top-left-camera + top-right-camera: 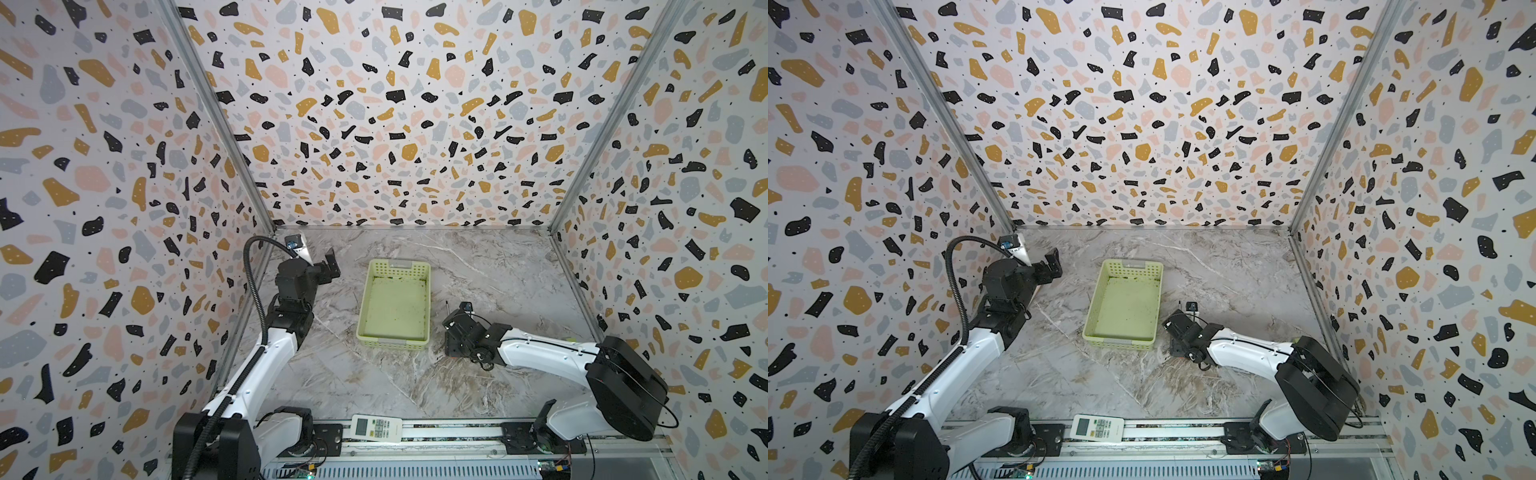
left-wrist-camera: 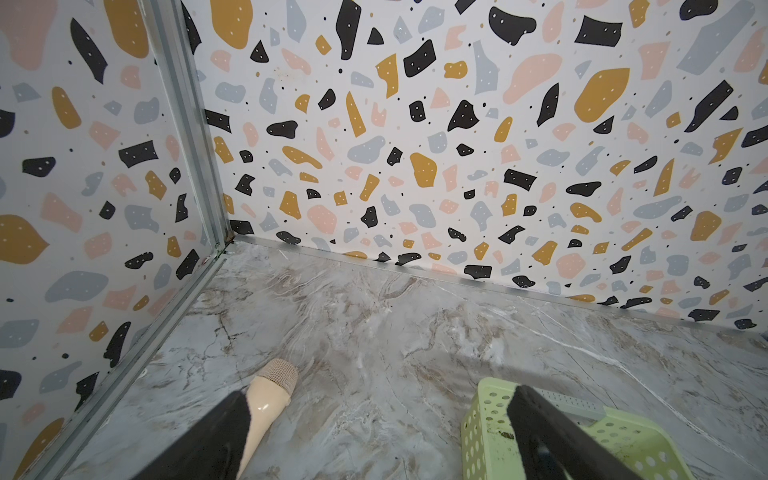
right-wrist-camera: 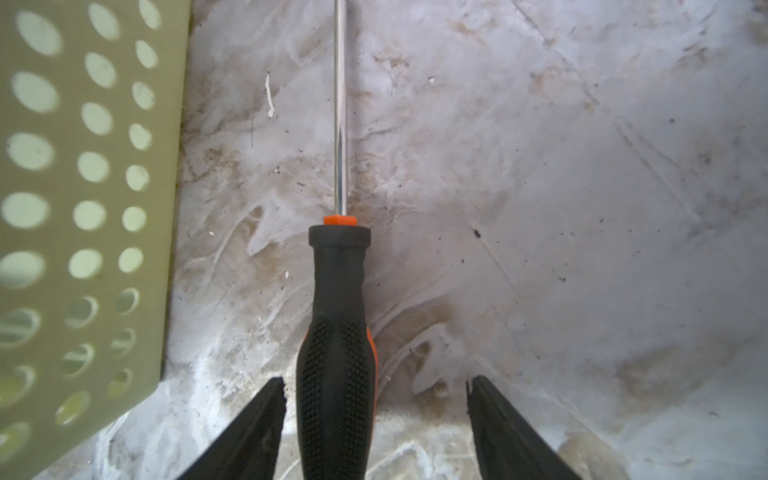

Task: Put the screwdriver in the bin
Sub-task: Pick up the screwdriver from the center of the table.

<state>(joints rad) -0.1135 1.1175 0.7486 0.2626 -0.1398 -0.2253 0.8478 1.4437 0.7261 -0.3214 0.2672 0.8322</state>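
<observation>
The screwdriver [image 3: 337,332] had a black textured handle with orange accents and a thin metal shaft. It lay flat on the table, just beside the bin [image 1: 395,305] and parallel to its long perforated wall. The pale yellow-green bin sat upright, nothing inside.
</observation>
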